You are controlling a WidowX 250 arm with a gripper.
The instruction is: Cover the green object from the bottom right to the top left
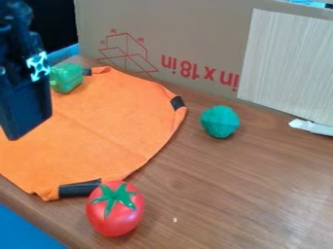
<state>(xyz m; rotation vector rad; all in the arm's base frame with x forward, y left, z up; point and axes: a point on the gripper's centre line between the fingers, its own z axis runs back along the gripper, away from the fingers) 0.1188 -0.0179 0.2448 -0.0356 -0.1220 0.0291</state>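
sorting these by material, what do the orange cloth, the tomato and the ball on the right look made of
Orange cloth: thin matte fabric, perhaps felt or microfibre, with creases and soft folds.
Tomato: probably smooth plastic, given its glossy highlights.
Teal ball: matte and uneven, possibly wound yarn or foam; I can't tell which.

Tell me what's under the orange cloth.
The brown table shows past the edges of the orange cloth, which lies on it. Anything else underneath is covered and can't be seen; the cloth's visible part has no large bulge.
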